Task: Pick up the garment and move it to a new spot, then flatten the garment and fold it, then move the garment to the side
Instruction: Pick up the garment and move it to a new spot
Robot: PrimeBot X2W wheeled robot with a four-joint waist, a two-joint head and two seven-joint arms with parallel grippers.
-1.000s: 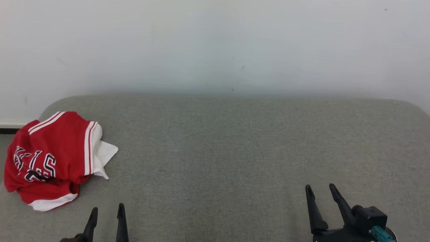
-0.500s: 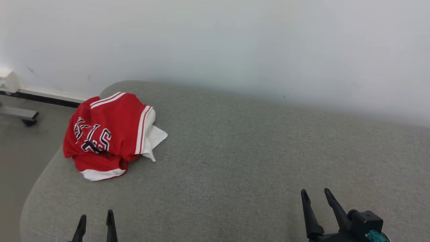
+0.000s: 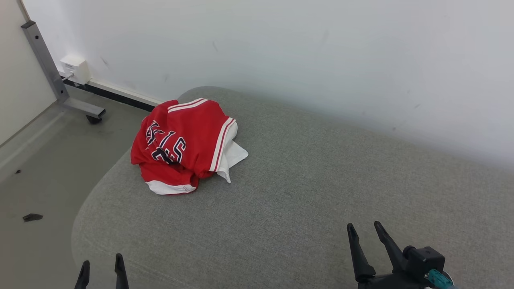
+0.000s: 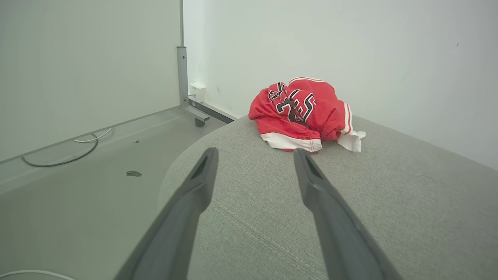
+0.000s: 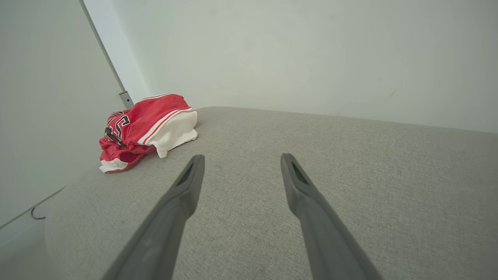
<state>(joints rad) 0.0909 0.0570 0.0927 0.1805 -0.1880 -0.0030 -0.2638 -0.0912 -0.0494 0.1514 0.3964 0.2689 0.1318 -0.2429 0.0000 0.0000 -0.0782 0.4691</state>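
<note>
Currently the crumpled red garment (image 3: 182, 144), trimmed in white with dark lettering, lies bunched near the far left corner of the grey cushioned surface (image 3: 313, 188), close to the white wall (image 3: 281, 48). The left gripper (image 3: 102, 260) hovers at the near left edge of that surface, its fingers spread apart and empty. The right gripper (image 3: 364, 224) is over the near right part, fingers likewise apart, holding nothing, well away from the garment. A metal frame leg (image 3: 48, 68) stands on the floor (image 3: 44, 168) to the left.
</note>
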